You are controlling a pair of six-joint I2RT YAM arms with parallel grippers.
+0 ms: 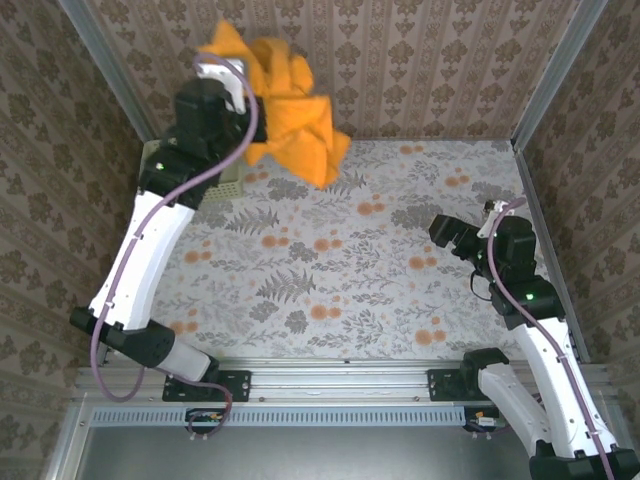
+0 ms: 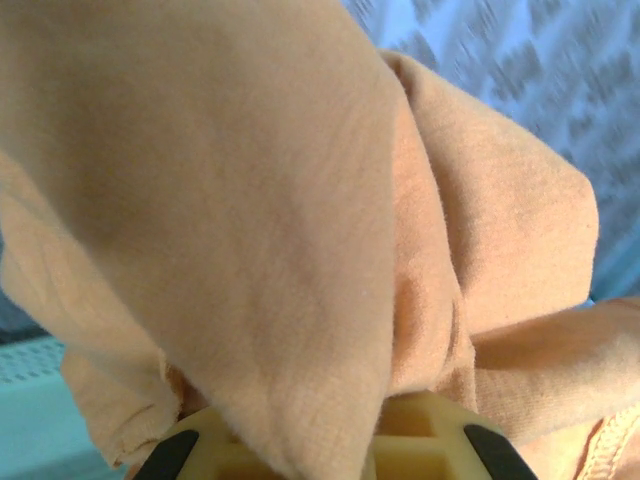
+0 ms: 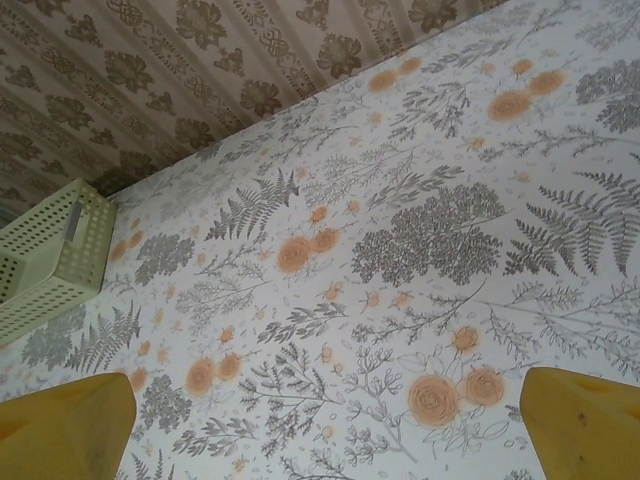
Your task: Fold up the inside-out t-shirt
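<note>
The inside-out t-shirt (image 1: 292,112) is a crumpled orange-yellow bundle hanging in the air over the table's back left. My left gripper (image 1: 222,62) is raised high and shut on its upper part. In the left wrist view the shirt's cloth (image 2: 250,200) drapes over my left gripper (image 2: 330,445) and hides the fingertips. My right gripper (image 1: 450,236) hovers well above the right side of the table. It stands open, its yellow fingers (image 3: 62,430) wide apart with only tablecloth between them.
A pale green lattice basket (image 3: 50,255) stands at the back left of the table, partly under the left arm (image 1: 228,188). The floral tablecloth (image 1: 330,270) is bare in the middle and front. Patterned walls close in the back and sides.
</note>
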